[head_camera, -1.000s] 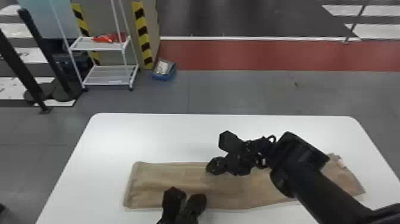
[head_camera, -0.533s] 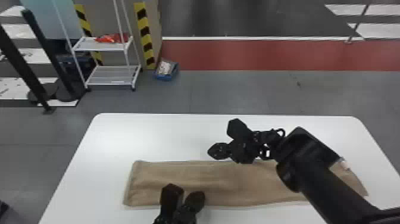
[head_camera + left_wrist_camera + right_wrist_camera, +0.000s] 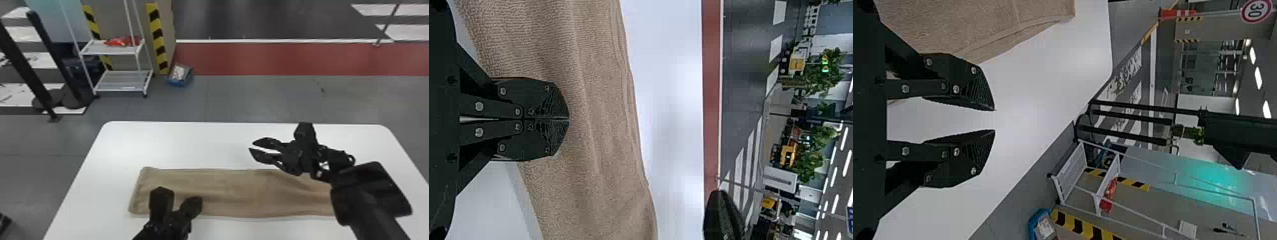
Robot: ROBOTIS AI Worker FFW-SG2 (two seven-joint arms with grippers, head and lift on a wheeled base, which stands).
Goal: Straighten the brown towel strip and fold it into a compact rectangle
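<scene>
"Starting with the left end effector (image 3: 195,202)?"

"Closed, with both fingertips pressed together along a thin seam. Empty, as far as visible. Poised over the brown towel strip (image 3: 229,191), towards one short end."

"Touching the cloth there, or just above?"

"Cannot tell. In the left wrist view, seen against the weave, with cloth past the fingertips and to either side."

"And the right end effector (image 3: 251,146)?"

"Open, with a clear gap between the two fingers, and holding nothing. Seen in the head view past the far long edge of the cloth, pointing left, above the white surface (image 3: 191,146). In the right wrist view, bare white between the fingers and brown cloth behind and beside one of them."

"How about the lie of the towel?"

"Stretched out long and unfolded on the surface. Reaching a little left of the left end effector, passing beneath, then running right to below the right end effector's arm. Hidden from there on in the head view. Fairly straight, with soft ripples along the length and a few deeper creases near the right arm."

"Anything farther off?"

"Beyond the left end effector, well past the surface: a white rack (image 3: 119,81), and a blue box (image 3: 179,81) just beside."
</scene>
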